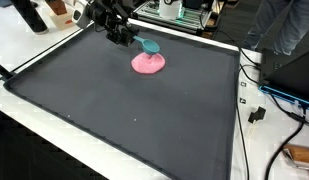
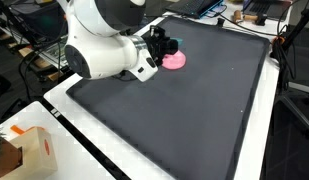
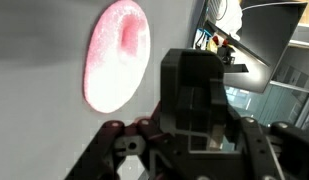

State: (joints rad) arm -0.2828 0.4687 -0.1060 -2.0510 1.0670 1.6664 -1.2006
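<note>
A flat pink lump (image 1: 147,64) sits on the dark mat (image 1: 144,125) near its far edge, and shows in both exterior views (image 2: 175,61). My gripper (image 1: 130,39) hangs just behind and above it. A small teal utensil (image 1: 149,45) sticks out from the fingertips over the lump's far edge. In the wrist view the black fingers (image 3: 194,85) stand together as one dark block, with the pink lump (image 3: 116,55) to their left. The teal utensil is hidden there. The white arm (image 2: 104,40) reaches over the mat's far left corner.
White table borders (image 1: 39,40) frame the mat (image 2: 204,110). Cables and a plug (image 1: 256,112) lie along one side. A cardboard box (image 2: 19,150) stands off the mat's corner. Equipment racks (image 1: 174,12) and monitors crowd the far edge.
</note>
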